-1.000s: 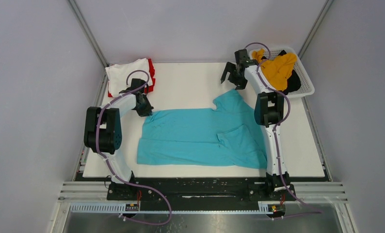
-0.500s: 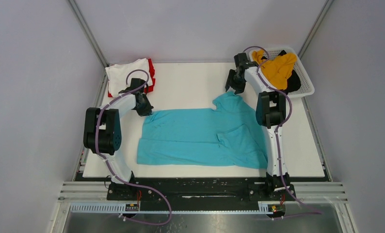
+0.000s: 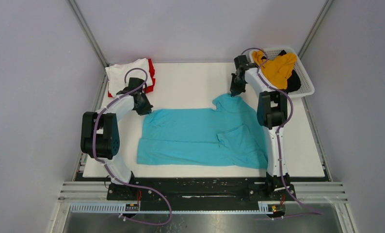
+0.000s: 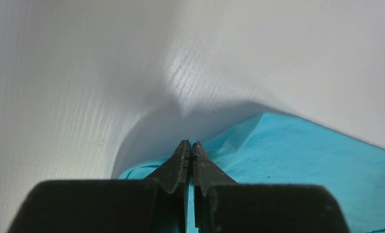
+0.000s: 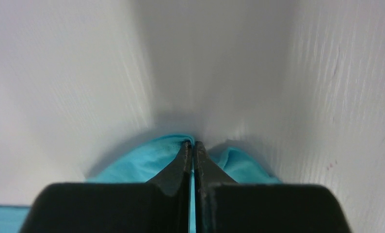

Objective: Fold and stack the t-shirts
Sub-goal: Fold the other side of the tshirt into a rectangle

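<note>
The teal shirt [image 3: 200,138] lies partly folded on the table [image 3: 190,77]. The white shirt [image 3: 127,73] and red shirt [image 3: 152,74] sit stacked far left. The yellow shirt [image 3: 280,68] and black shirt [image 3: 293,83] wait in the basket [image 3: 306,77]. The left gripper [image 4: 190,145] and right gripper [image 5: 192,144] each pinch the teal shirt's far edge.

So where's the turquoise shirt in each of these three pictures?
Top external: teal t-shirt spread across the middle of the white table.
Left wrist: teal t-shirt lower right, its edge pinched in the left end effector.
Right wrist: teal t-shirt bottom centre, pinched in the right end effector.
Shared landmark: the white table beneath it.
</note>
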Robot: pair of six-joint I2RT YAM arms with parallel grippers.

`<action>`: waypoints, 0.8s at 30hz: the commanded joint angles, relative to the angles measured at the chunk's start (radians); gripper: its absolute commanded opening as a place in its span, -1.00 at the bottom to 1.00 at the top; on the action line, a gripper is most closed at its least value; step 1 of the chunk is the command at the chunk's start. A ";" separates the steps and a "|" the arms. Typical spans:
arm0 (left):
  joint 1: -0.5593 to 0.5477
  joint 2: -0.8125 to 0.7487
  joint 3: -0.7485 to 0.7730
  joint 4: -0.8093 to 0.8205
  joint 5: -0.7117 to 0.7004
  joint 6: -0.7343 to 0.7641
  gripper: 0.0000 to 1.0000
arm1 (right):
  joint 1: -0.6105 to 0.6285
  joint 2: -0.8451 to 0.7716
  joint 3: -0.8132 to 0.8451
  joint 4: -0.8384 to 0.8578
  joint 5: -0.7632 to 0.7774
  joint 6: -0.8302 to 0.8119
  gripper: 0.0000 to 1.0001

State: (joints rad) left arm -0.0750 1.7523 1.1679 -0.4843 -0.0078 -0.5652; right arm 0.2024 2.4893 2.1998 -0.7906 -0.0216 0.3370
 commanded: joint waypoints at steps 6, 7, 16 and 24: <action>-0.003 -0.142 -0.108 0.067 0.041 -0.013 -1.00 | 0.016 -0.503 -0.572 0.215 -0.084 -0.118 -1.00; -0.003 -0.158 -0.125 0.083 0.039 -0.019 -1.00 | 0.018 -0.549 -0.639 0.233 -0.092 -0.121 -1.00; -0.004 -0.297 -0.251 0.119 0.022 -0.057 -1.00 | 0.062 -0.917 -1.024 0.215 -0.004 -0.145 -1.00; -0.004 -0.417 -0.326 0.117 -0.046 -0.094 -1.00 | 0.132 -1.175 -1.170 0.111 0.099 -0.138 -1.00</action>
State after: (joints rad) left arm -0.0772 1.4090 0.8658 -0.4023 0.0021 -0.6300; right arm 0.2951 1.4307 1.0565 -0.6155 -0.0147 0.2123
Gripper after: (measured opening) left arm 0.014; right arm 0.022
